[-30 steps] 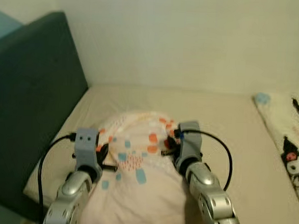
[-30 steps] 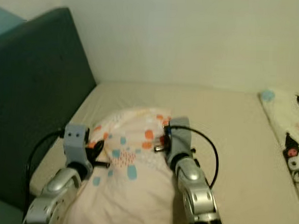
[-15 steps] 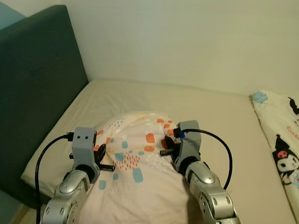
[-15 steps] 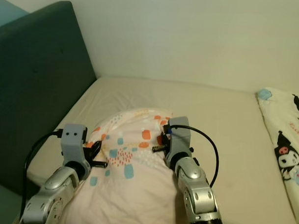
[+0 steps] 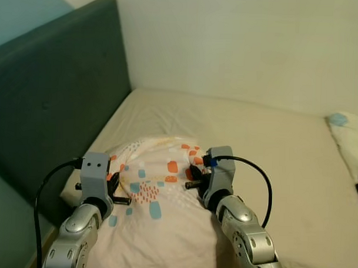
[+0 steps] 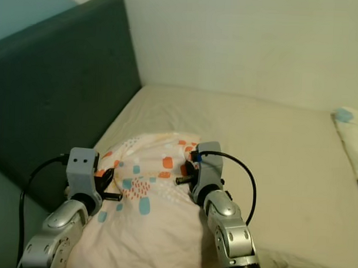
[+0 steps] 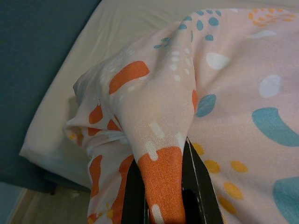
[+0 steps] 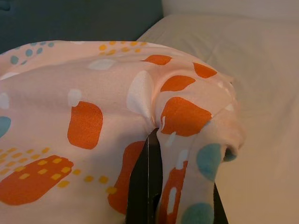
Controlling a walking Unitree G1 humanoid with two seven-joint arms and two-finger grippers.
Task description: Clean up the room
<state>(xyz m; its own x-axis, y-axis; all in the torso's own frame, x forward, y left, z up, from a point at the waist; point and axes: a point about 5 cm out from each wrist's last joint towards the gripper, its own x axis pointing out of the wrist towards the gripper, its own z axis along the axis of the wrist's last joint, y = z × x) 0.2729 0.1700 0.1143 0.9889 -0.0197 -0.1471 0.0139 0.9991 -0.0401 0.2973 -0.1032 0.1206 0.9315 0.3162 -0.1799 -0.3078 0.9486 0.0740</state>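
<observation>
Pale pink fabric pillow w/ orange, teal and white blotches (image 5: 158, 210) is held up by both grippers over the beige-sheeted mattress of the bed (image 5: 272, 149), near the head end, just beside the dark teal upholstered headboard (image 5: 50, 106) on robot's left. Both arms reach fwd over it, 1 per side. Left pincer (image 5: 119, 191) at the pillow's left edge, nearest the headboard; wrist view shows its 2 black fingers (image 7: 198, 186) closed narrow on a bunched fold of the pillow cloth (image 7: 159, 140), an orange patch pinched right between them. Right pincer (image 5: 195, 177) at the pillow's right upper corner; wrist view shows its black fingers (image 8: 145, 186) pressed together w/ a ridge of the same cloth (image 8: 182, 116) gripped there, corner of the pillow drooping over on the far side. Cloth between the 2 grips humps up a little, wrinkled. Grey wrist blocks sit above each grip, black cable looping off each arm: left cable (image 5: 47, 191), right cable (image 5: 262, 184). Mattress edge and a strip of floor visible past the pillow in left wrist view (image 7: 46, 200). Plain off-white wall (image 5: 241, 48) behind the bed. At far right of the mattress, edge of a white printed blanket (image 5: 352, 146) w/ a small pale blue patch (image 5: 338, 119) at its top corner, well apart from pillow; print too cropped to read.
</observation>
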